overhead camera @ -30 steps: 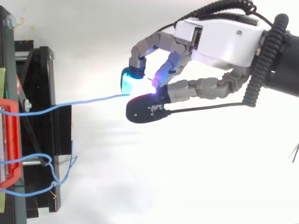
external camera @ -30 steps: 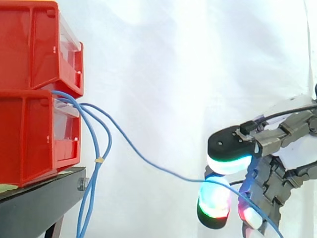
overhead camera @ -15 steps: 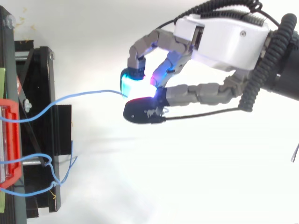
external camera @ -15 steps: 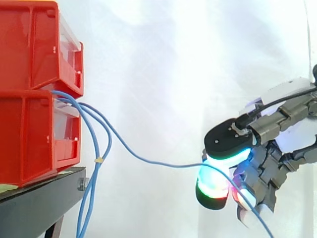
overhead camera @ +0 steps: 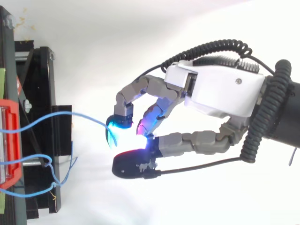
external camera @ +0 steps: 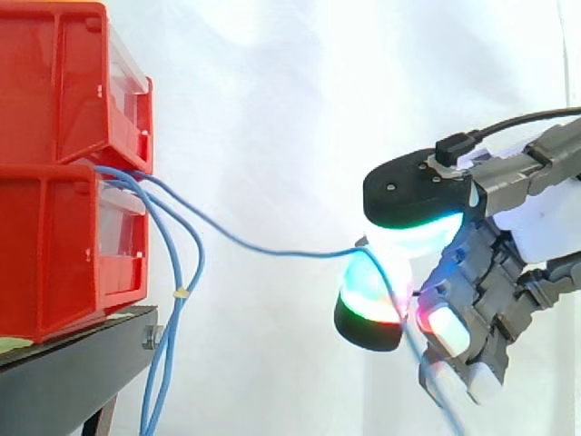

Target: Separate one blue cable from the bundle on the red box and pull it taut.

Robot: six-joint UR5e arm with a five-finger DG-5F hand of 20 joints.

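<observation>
The single thin blue cable (external camera: 300, 255) leaves the gap between the two stacked red plastic bins (external camera: 54, 254) at the left of the side view. It runs rightward in a shallow sagging curve, not yet straight, to the middle of the frame. There it meets the robot hand (overhead camera: 211, 93). In the top view we see the same strand arch from the left edge to a cyan-glowing fingertip (overhead camera: 116, 125) and bend sharply down around it.

The robot hand has its fingers curled in, with the cable caught at that fingertip beneath the broad black-backed thumb pad (external camera: 413, 195). From the side, the thumb pad and the finger pad look pressed together with the strand between them. From above, a gap shows between them, so we cannot tell how firmly it is pinched. Past the fingers, the cable trails toward the lower right of the side view.

The remaining bundle of blue cables (external camera: 162, 363) hangs down from the bins at the lower left, gathered by a small yellow tie (external camera: 182, 293), well apart from the robot hand. The bins sit on a black stand (external camera: 73, 363) before a white curtain (external camera: 290, 91).
</observation>
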